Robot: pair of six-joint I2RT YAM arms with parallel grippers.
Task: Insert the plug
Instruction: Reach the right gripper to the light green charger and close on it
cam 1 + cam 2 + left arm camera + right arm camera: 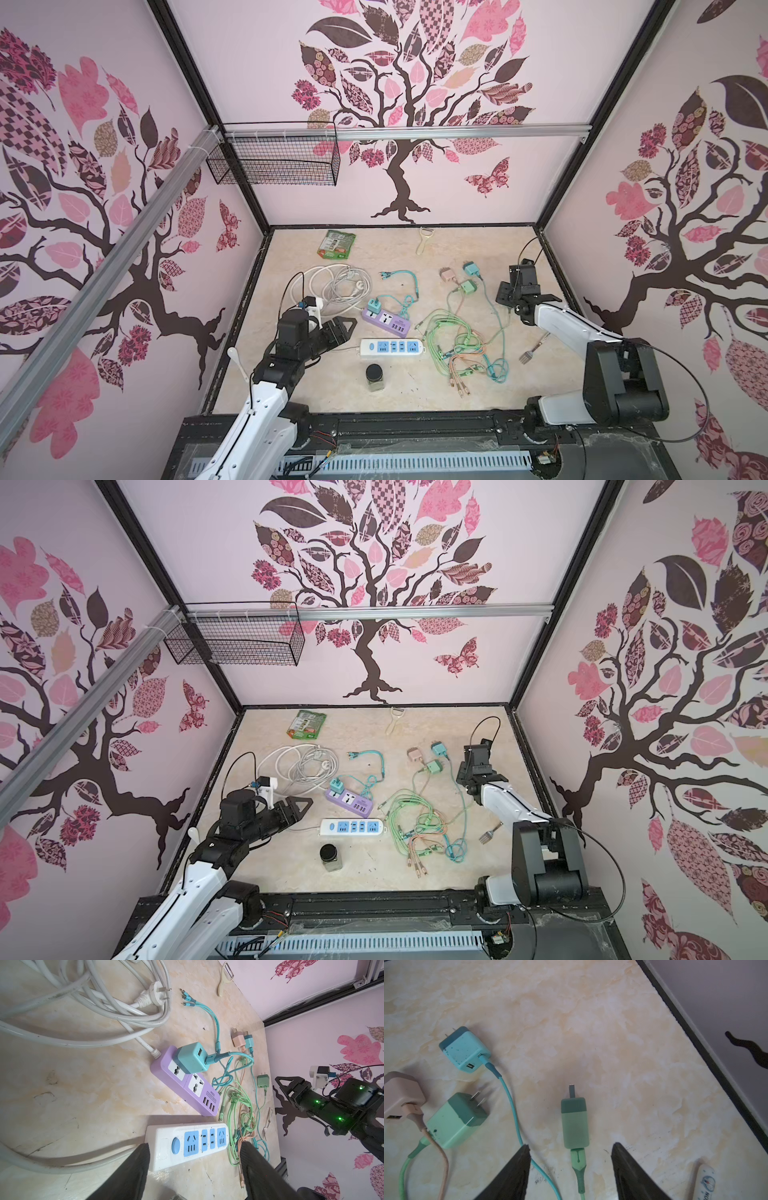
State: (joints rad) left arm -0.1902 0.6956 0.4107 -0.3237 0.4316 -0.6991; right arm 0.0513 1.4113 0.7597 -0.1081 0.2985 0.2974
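On the marbled beige tabletop [415, 395] (pink tree-print walls [291, 208] around), the green plug [575, 1124] lies untouched between the parted fingers of the right gripper [571, 1145]; the left gripper [194, 1146] gapes empty by the white power strip [162, 1147]

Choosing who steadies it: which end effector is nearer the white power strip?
Left. The left end effector is beside the white power strip; the right end effector is beyond the cable tangle.

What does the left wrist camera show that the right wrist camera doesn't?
Only the left wrist view: the purple power strip carrying a plugged-in teal charger, the white power strip, the coiled white cable. Only the right wrist view: a white handle with a cartoon print. Both: the loose pink charger, the loose teal charger and the marble tabletop.
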